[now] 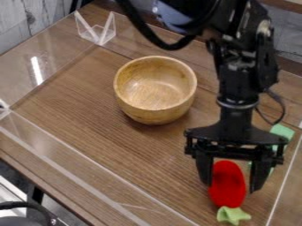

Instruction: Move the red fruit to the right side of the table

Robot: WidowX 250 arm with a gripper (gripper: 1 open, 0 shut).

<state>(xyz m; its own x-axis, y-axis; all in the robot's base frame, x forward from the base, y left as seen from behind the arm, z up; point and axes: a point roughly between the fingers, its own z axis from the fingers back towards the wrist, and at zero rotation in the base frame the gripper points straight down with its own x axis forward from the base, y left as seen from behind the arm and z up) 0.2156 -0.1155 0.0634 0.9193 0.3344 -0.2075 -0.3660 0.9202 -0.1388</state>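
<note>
Gripper (232, 171) points steeply down from a black arm (239, 62). Jaws stand wide apart, one dark finger (202, 169) to the camera-left of the fruit, the other to its camera-right, only the latter plainly hanging clear of it. Nothing clamped.

Red fruit (229, 187) sits between and just below the fingertips, red body upright-ish, green leafy stem (234, 214) at its lower end toward the camera. It appears to rest on the table (94, 132), though contact under it is hard to confirm from this angle. Whether the finger pads brush its sides cannot be told; a gap seems to show only on the camera-right side.

No brand marks, labels or readable writing anywhere in view.

Wooden bowl (154, 88) stands up and to the camera-left of the gripper, well apart from it. Interior visible, bare wood, nothing in it.

Light-green block (278, 138) lies just beyond the gripper on its camera-right, mostly hidden behind the finger assembly; only a corner and an edge show.

Low clear acrylic wall (35, 55) rims the tabletop; its near-right stretch runs close by the fruit. A clear folded piece (94, 28) stands at the far-left corner, far from the gripper.
</note>
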